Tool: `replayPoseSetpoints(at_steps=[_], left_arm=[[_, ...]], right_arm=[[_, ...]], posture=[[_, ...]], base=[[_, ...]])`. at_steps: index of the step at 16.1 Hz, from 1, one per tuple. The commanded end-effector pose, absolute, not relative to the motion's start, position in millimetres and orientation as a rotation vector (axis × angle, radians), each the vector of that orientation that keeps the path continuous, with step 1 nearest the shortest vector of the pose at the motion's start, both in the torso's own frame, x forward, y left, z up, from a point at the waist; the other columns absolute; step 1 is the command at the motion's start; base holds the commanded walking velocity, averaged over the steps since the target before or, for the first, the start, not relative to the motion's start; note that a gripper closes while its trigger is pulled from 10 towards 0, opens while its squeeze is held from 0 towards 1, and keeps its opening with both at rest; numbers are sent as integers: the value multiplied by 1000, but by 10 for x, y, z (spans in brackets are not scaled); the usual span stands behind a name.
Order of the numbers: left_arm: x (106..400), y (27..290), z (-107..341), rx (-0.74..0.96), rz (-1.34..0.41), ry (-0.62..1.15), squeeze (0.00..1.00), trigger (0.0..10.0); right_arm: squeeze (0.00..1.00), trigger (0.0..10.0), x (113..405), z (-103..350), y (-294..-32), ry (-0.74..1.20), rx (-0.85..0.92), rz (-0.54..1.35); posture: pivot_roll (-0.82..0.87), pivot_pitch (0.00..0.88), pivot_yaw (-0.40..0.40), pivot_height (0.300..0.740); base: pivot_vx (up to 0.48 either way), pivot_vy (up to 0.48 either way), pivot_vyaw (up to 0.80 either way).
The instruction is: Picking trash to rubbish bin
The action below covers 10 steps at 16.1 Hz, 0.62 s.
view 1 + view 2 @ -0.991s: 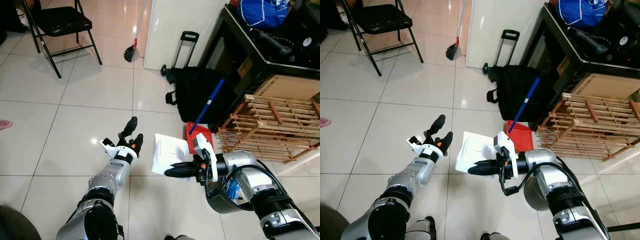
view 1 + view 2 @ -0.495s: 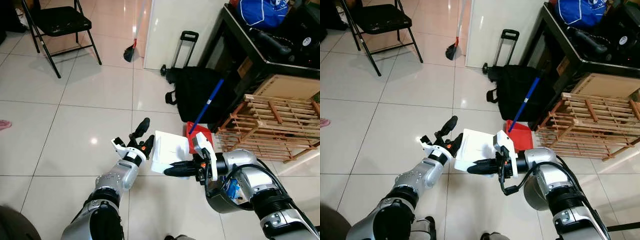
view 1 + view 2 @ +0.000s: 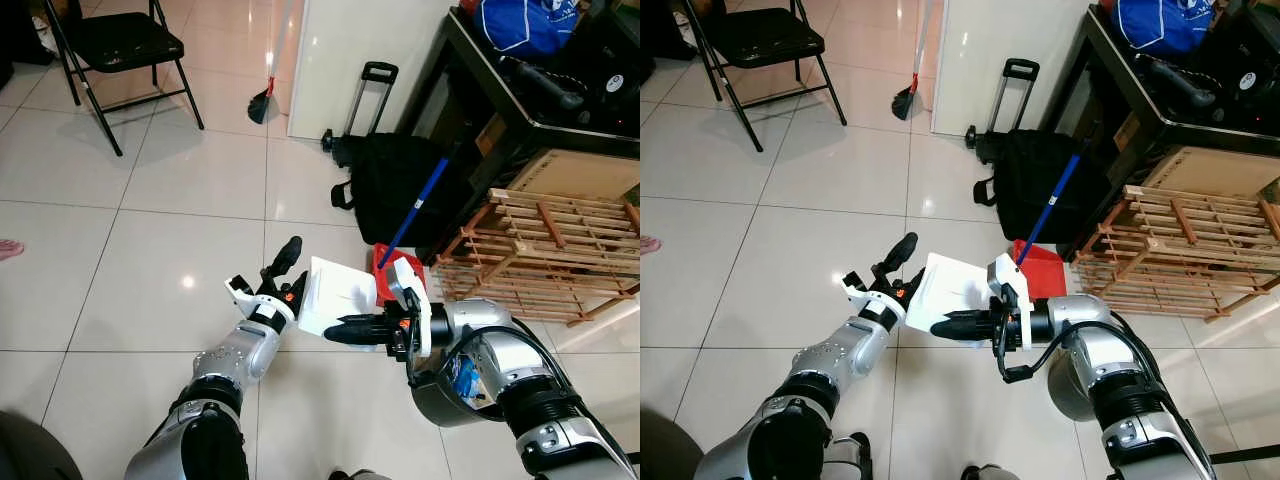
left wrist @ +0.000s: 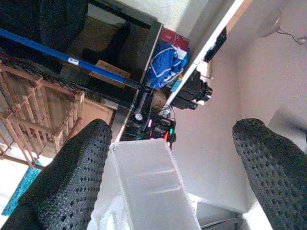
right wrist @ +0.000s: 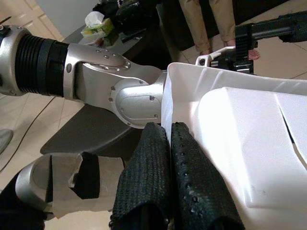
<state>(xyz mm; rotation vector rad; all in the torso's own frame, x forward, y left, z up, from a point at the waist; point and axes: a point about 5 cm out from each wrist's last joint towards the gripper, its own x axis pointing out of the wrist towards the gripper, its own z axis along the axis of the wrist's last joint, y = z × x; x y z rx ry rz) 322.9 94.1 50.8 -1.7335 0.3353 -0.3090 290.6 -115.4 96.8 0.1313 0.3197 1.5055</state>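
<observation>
White foam box [image 3: 336, 296] edge hidden between right claw [image 3: 335, 331] fingers.

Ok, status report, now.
Right gripper shut on white box. Left gripper open at box's left edge. Red dustpan just beyond.

Both arms silver metal with ribbed black joints; white wrist housings, orange marks; black dimpled fingers [image 4: 72, 177]; black cable at right forearm.
</observation>
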Motion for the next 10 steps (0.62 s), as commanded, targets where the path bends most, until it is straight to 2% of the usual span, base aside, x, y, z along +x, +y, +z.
replayPoseSetpoints(at_steps=[1,10], left_arm=[[3201,810,490,-1731,-328,388,0,10000],[3191,770,462,-1717,-308,411,0,10000]], right_arm=[[0,10000,2929,1033,-1187,288,141,1496],[0,10000,2957,1083,-1184,253,188,1469]], posture=[[-70,142,-157,740],[-70,145,-156,740]], base=[[0,0,0],[0,0,0]])
